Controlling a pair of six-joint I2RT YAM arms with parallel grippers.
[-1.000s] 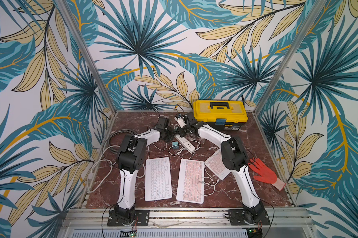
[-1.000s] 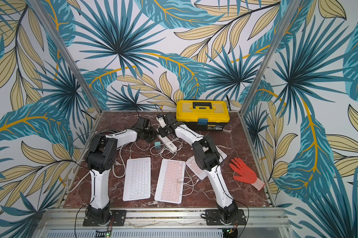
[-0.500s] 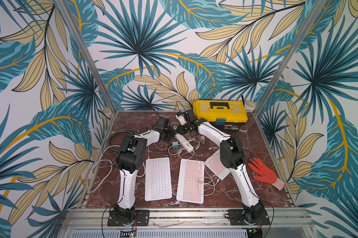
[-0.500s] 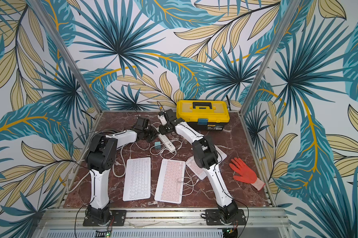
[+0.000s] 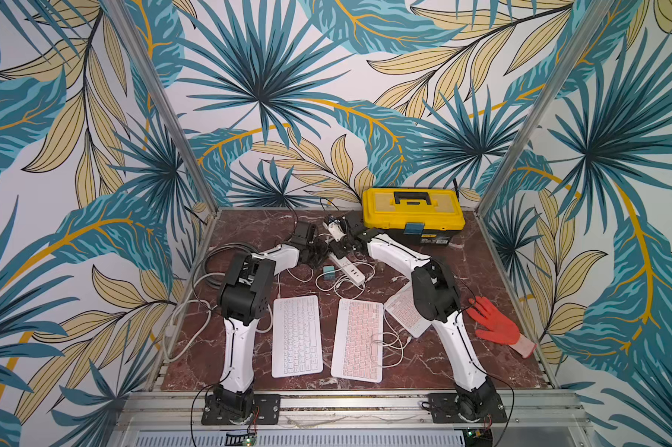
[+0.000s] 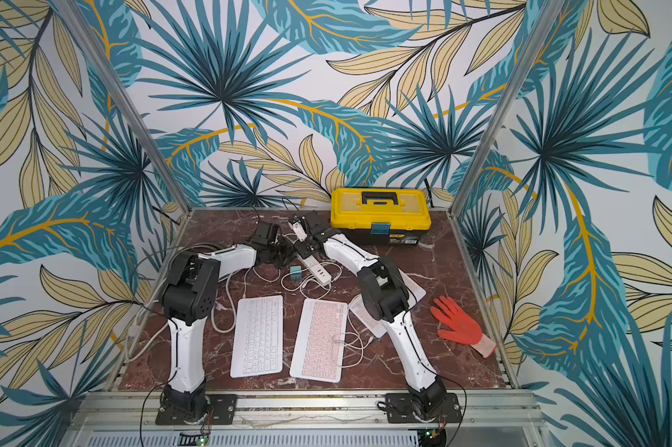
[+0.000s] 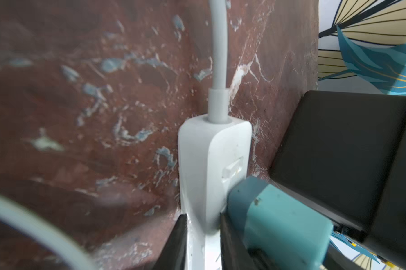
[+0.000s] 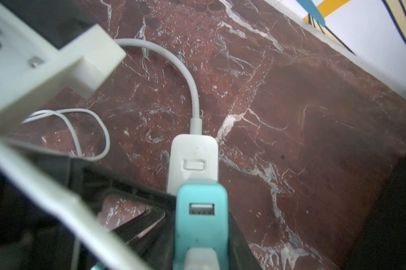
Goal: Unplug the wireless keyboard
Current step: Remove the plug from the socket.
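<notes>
A white power strip (image 7: 211,163) lies at the back middle of the table, also seen in a top view (image 5: 348,267). My left gripper (image 7: 203,224) is shut on it, one black finger (image 7: 176,243) on each side. A teal USB charger (image 8: 201,210) sits plugged into the strip just past its switch (image 8: 193,164). My right gripper (image 8: 201,229) is shut on this charger; one USB port on it is empty. Three keyboards lie in front: a white one (image 5: 296,336), a pink one (image 5: 357,340), and a pink one (image 5: 404,309) partly under the right arm.
A yellow toolbox (image 5: 412,211) stands at the back right, close behind the right wrist. A second teal charger (image 5: 329,273) and loops of white cable (image 5: 342,284) lie beside the strip. An orange glove (image 5: 495,327) lies at the right. Thick cables (image 5: 210,267) trail at the left.
The right gripper has turned slightly over the strip. The left arm has stayed in place on the strip.
</notes>
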